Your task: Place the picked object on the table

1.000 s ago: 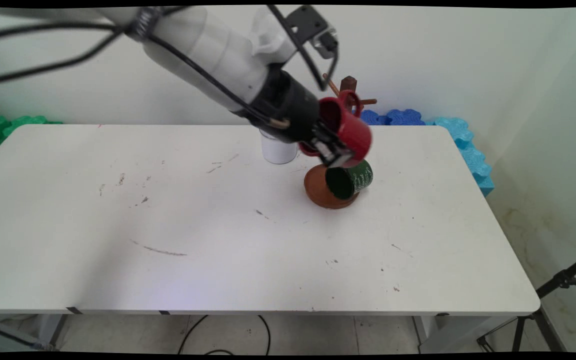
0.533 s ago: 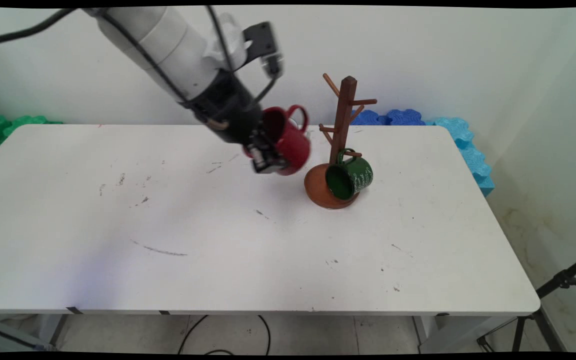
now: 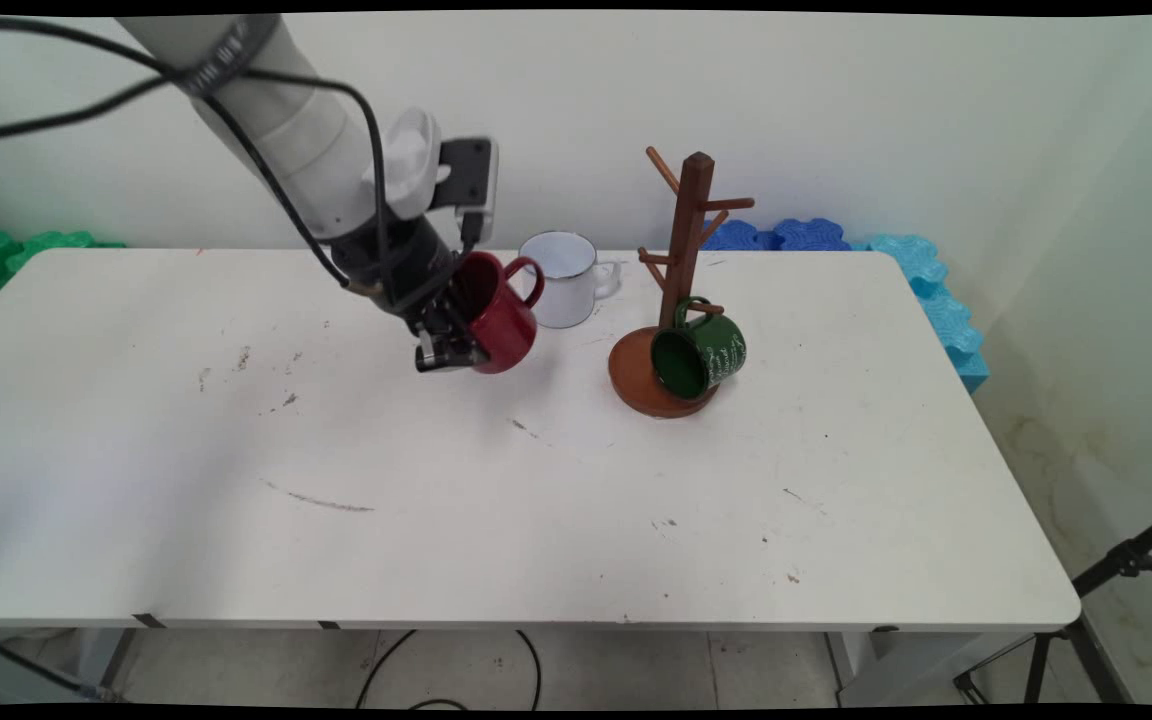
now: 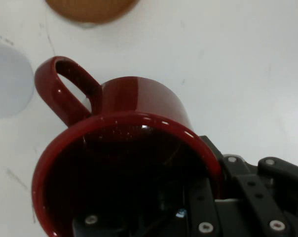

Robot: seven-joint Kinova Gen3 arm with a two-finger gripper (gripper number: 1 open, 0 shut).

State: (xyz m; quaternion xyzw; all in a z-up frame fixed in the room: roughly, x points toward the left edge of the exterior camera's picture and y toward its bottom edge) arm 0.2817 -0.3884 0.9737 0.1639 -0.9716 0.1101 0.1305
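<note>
My gripper (image 3: 448,345) is shut on the rim of a red mug (image 3: 496,315), which hangs tilted above the white table (image 3: 436,480), left of centre. In the hand view the red mug (image 4: 134,143) fills the picture with its handle pointing up-left; one finger is inside its mouth, the other outside its wall. A white enamel mug (image 3: 561,280) stands just right of the red one. Further right is a brown wooden mug tree (image 3: 686,260) on a round base, with a green mug (image 3: 701,355) hanging from a low peg.
Green foam blocks (image 3: 16,250) lie behind the table's far-left edge, and blue foam blocks (image 3: 896,260) behind its far-right corner. A black tripod (image 3: 1116,580) stands on the floor at lower right. The tree's round base (image 4: 90,10) and the white mug (image 4: 8,84) show in the hand view.
The arm has carried the red mug left, away from the mug tree, and lower toward the table. The white mug, hidden before by the arm, is uncovered. The green mug stays on its peg.
</note>
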